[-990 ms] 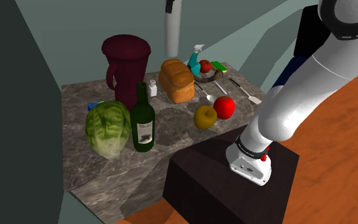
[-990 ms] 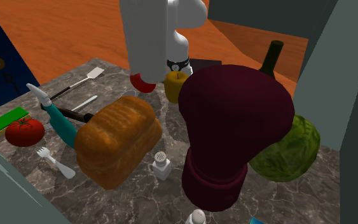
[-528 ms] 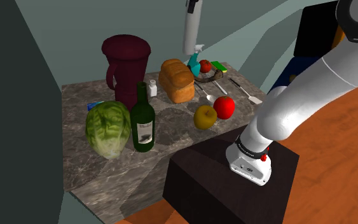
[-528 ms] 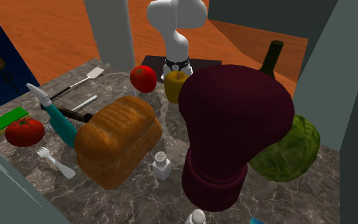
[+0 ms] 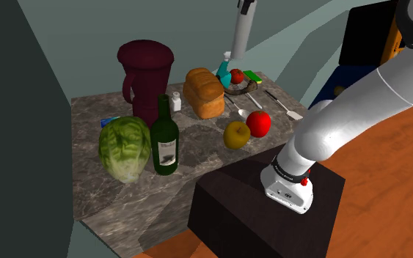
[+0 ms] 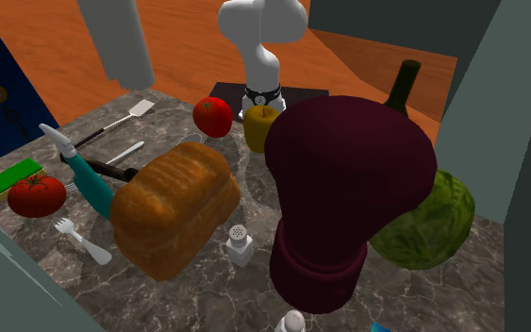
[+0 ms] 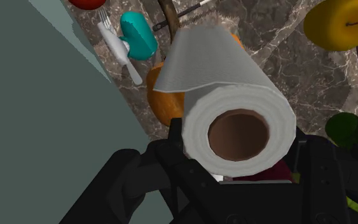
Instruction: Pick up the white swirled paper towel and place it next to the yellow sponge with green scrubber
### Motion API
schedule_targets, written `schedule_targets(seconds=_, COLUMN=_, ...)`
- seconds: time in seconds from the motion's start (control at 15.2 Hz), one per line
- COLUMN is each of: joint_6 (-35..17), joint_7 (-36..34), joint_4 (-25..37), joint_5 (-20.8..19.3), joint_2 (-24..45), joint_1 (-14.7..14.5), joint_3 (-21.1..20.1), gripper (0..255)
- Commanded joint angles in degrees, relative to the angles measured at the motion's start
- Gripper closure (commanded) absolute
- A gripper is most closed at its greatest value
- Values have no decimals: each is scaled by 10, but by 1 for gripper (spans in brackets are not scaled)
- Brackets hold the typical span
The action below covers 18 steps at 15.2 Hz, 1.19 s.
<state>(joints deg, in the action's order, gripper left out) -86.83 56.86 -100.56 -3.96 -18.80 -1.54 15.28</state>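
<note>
The white paper towel roll (image 7: 234, 108) is clasped between my black fingers (image 7: 171, 156) and seen end-on, with its brown core facing the camera. My gripper (image 5: 248, 6) holds it upright, high above the table's far end; the roll (image 5: 242, 33) hangs over the teal spray bottle (image 5: 224, 72). The yellow sponge with its green scrubber (image 5: 252, 75) lies flat at the far corner, just to the shoulder view's right of the roll. In the second exterior view the roll (image 6: 117, 42) hangs at the upper left, with the sponge (image 6: 6, 181) on the marble below.
A dark red pitcher (image 5: 146, 77), bread loaf (image 5: 203, 91), cabbage (image 5: 125, 149), wine bottle (image 5: 165, 138), red apple (image 5: 258, 122) and yellow apple (image 5: 236, 134) crowd the marble table (image 5: 87, 183). A tomato (image 6: 37, 194), white fork (image 6: 82, 240) and spatula lie near the sponge; a salt shaker stands by the bread loaf. Grey walls close off the back.
The arm has carried the paper towel roll to the shoulder view's right, from above the bread loaf to above the spray bottle, closer to the sponge. The table's objects stay put.
</note>
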Motion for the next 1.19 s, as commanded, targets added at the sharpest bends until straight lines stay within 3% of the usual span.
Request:
schedule_targets(seconds=0.0, joint_6=0, joint_7=29, joint_4=-4, joint_5=-6, joint_2=-6, joint_1=10, joint_3=19, gripper=255)
schedule_targets(seconds=0.66, joint_6=8, joint_7=178, joint_4=33, joint_5=-17, joint_2=17, joint_1=52, joint_3=125, gripper=255)
schedule_targets(seconds=1.12, joint_6=17, joint_7=299, joint_4=102, joint_5=5, joint_2=81, joint_1=79, joint_3=216, gripper=255)
